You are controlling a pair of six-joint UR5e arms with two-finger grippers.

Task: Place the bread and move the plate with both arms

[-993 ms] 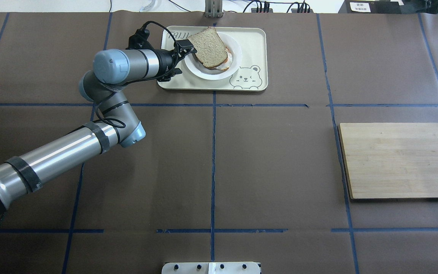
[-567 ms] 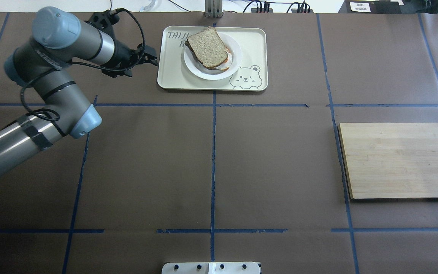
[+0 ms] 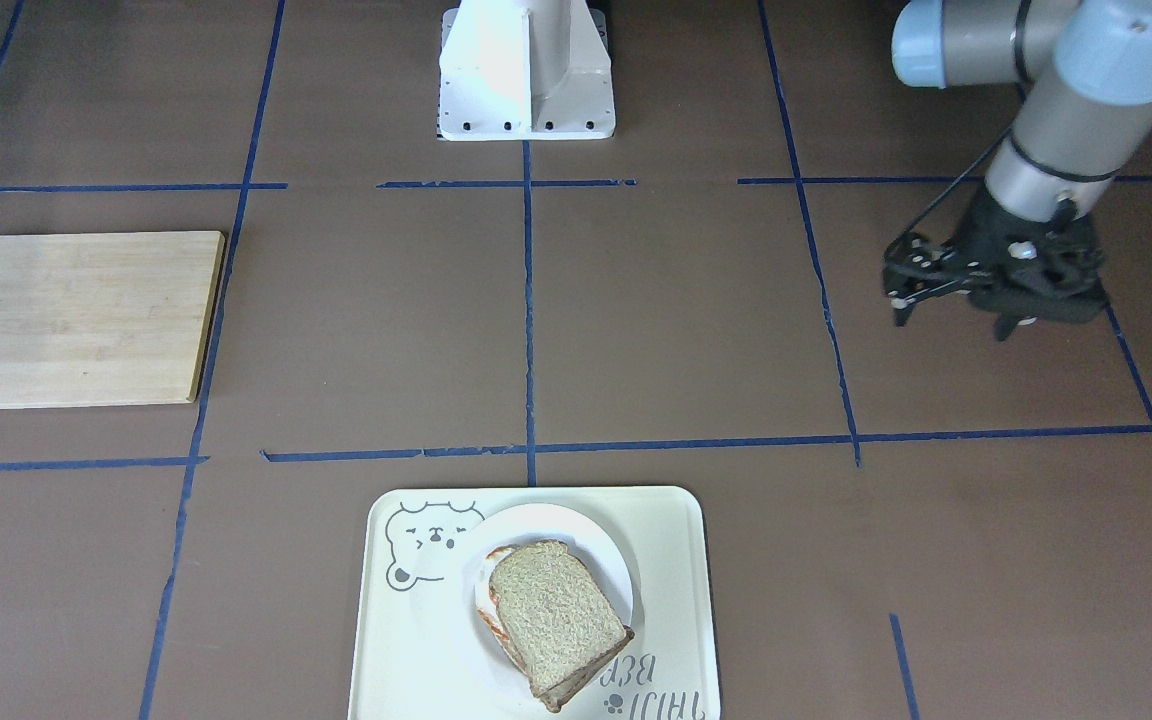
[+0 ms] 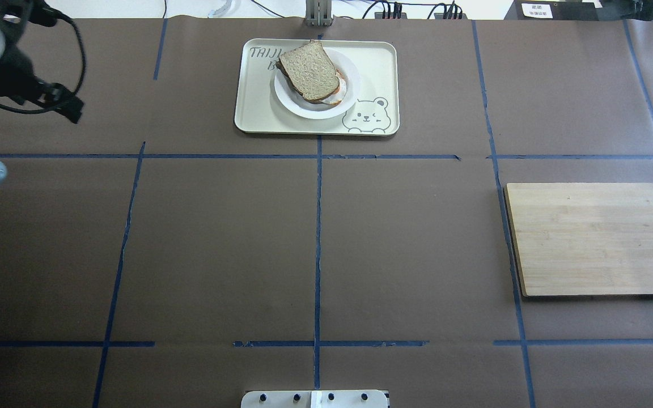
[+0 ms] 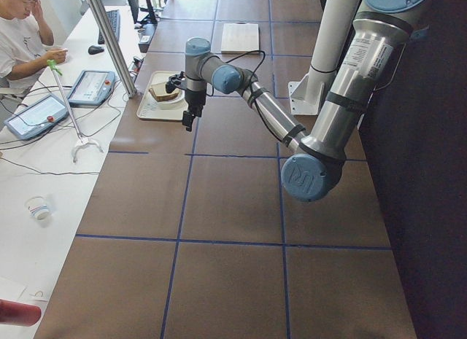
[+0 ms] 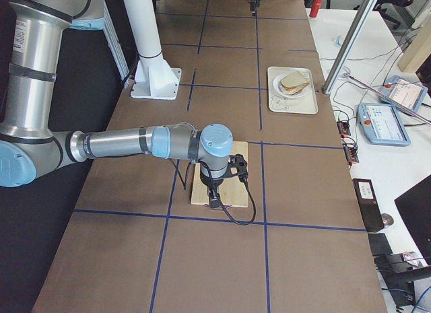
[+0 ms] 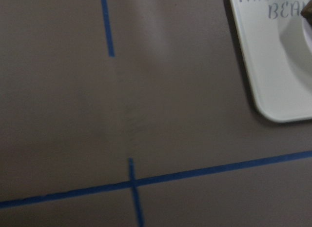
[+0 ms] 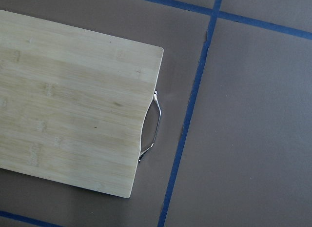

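Left gripper [image 3: 956, 305] hung jaws spread, empty, touching nothing, over bare tabletop [image 3: 676, 330]. Bread [image 3: 556, 610] lay atop egg [image 3: 486, 590] on plate [image 3: 556, 520], in tray [image 3: 676, 600] at tabletop's 12 o'clock, overhead; gripper at tray's 9. Placing looked done; next, plate move would need rim grips. Right gripper [image 6: 214, 200] hung over board [image 6: 199, 192], 4 o'clock; opening: could not tell.

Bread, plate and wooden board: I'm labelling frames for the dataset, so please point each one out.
bread [image 4: 309, 71], overhead view, middle of the top slice.
plate [image 4: 313, 112], overhead view, bare near rim.
wooden board [image 4: 596, 238], overhead view, centre of its face.
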